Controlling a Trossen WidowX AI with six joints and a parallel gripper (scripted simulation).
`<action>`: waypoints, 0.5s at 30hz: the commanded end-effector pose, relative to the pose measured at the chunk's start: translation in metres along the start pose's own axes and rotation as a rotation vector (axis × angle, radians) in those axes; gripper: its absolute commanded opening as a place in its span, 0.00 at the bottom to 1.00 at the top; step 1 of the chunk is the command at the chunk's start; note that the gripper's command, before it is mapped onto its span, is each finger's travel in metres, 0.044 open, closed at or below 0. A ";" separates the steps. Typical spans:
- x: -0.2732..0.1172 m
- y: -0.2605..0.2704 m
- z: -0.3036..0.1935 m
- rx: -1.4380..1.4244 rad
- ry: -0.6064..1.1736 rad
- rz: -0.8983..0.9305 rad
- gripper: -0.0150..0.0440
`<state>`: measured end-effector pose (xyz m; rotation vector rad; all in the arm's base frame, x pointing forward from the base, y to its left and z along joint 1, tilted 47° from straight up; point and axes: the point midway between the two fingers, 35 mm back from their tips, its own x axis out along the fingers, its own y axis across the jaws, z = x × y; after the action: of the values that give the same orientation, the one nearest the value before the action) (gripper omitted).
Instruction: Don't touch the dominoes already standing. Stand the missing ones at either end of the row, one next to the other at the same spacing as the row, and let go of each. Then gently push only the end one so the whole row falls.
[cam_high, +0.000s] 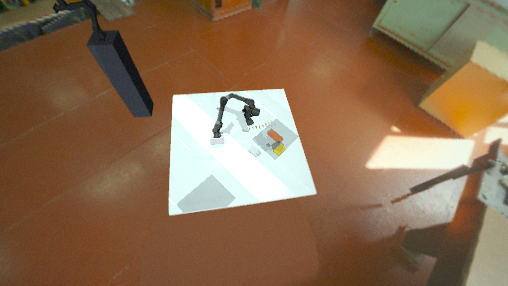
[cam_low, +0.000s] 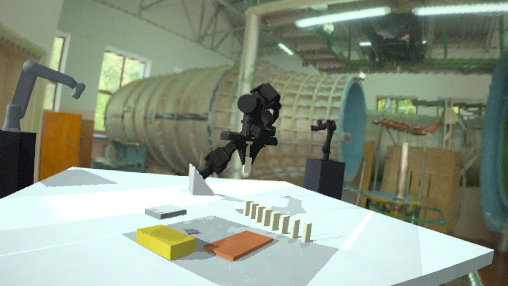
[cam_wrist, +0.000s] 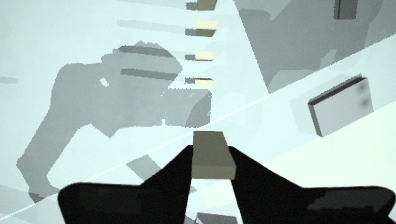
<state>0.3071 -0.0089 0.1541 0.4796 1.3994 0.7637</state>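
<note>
My gripper (cam_low: 248, 159) (cam_wrist: 209, 151) is shut on a pale domino (cam_low: 247, 167) (cam_wrist: 209, 146) and holds it upright, well above the table. Several cream dominoes stand in an evenly spaced row; the end one farther back (cam_low: 247, 208) is nearest the held domino, and the other end one (cam_low: 306, 232) is toward the front right. In the wrist view the nearest standing domino (cam_wrist: 204, 82) is ahead of the held one, with a gap between them. The rest of the row runs on to the top edge of that view. No loose domino shows on the table.
A yellow block (cam_high: 279, 150) (cam_low: 162, 241), an orange slab (cam_high: 275, 135) (cam_low: 241, 245), a grey box (cam_low: 165, 212) (cam_wrist: 342, 107) and a small dark piece (cam_low: 191, 231) (cam_wrist: 345, 9) lie to one side of the row. A pale wedge (cam_low: 199, 186) stands by the arm's base. Shadows cross the table.
</note>
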 end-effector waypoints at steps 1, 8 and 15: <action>0.010 -0.002 0.004 -0.014 0.001 -0.002 0.44; 0.043 -0.003 0.008 -0.009 0.003 -0.003 0.44; 0.076 -0.003 0.008 -0.004 0.006 0.000 0.44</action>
<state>0.3162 0.0361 0.1069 0.4691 1.4037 0.7694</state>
